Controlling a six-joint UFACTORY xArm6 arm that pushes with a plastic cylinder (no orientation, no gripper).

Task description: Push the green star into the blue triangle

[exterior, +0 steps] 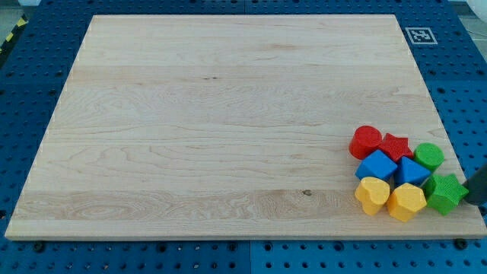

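Claw: none fitted. The arm ends in a bare rod, so there is no released or clenched state to log.

My tip (466,200) enters from the view's right edge, low on the tabletop (228,122). It sits just to the right of the green star (445,194), touching it or nearly so; contact cannot be confirmed.

The green star is at the lower-right end of a tight cluster. The blue triangle (412,172) lies immediately up-left of it, with their edges apparently meeting already. The shape is read as a triangle with some doubt.

Around these two:
- yellow hexagon (406,202) against the star's left side
- green round block (428,156) above the star
- red star (396,145) above the triangle
- blue cube (377,165) to the triangle's left
- yellow block (372,195) at the cluster's lower left
- red round block (366,141) at the top left

Judgement: the task is nearly done, with only a short seating push left.

Method: set the tip on the star's lower-right flank and drive up-left, through its centre toward the triangle. Push slowly and keep the stroke short.

Risks:
- A purely leftward push would load the yellow hexagon instead.
- An off-centre contact would spin the star along its points.
- The packed neighbours will likely shift together, so expect resistance.
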